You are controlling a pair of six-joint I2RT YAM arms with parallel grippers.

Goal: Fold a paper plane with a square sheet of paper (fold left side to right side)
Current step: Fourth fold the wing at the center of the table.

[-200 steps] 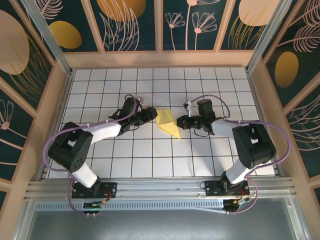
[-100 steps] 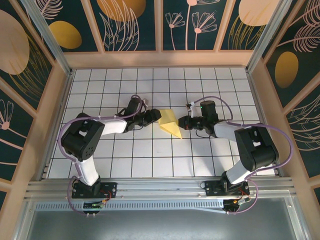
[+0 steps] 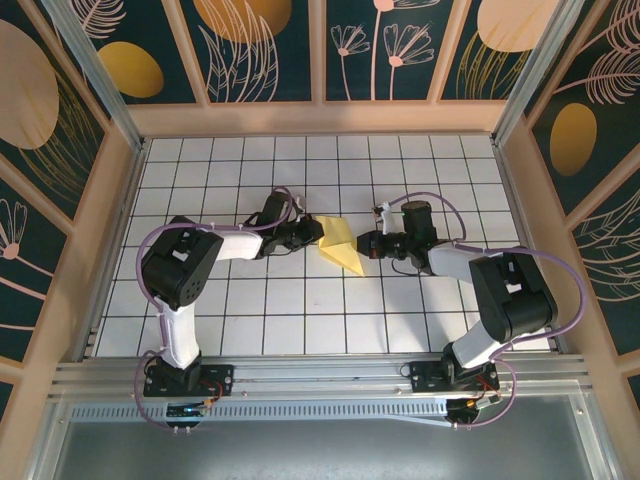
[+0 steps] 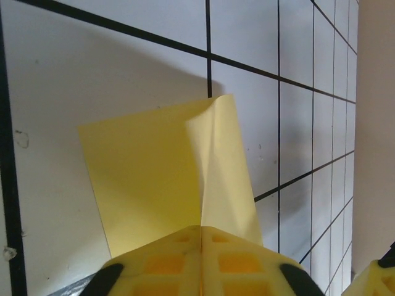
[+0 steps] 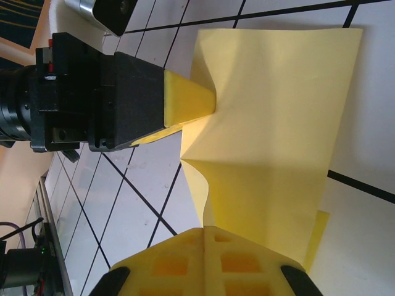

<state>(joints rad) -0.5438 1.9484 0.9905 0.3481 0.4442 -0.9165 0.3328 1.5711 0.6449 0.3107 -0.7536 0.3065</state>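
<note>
White-gridded table [image 3: 300, 310] lies under everything, and near its middle sits the square sheet of paper [image 3: 338, 245]. It is pale yellow, folded into layers and buckled up along a sharp ridge, with one pointed corner aimed toward the arm bases. The left gripper [image 3: 319, 237] is pinched tight on its left edge. The right gripper [image 3: 361, 246] is clamped on the opposite edge.

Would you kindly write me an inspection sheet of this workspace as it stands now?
Surface: white tiled table with black grid lines, flat.
Job's things: creased pale-yellow paper sheet, mid-table, pinched from both sides.
Clutter: nothing seen.
Grippers: left gripper shut on the sheet's left edge; right gripper shut on its right edge.
Cables: purple cables loop along both arms, off the paper.
Surroundings: dark floral wall panels in wooden frames.
</note>
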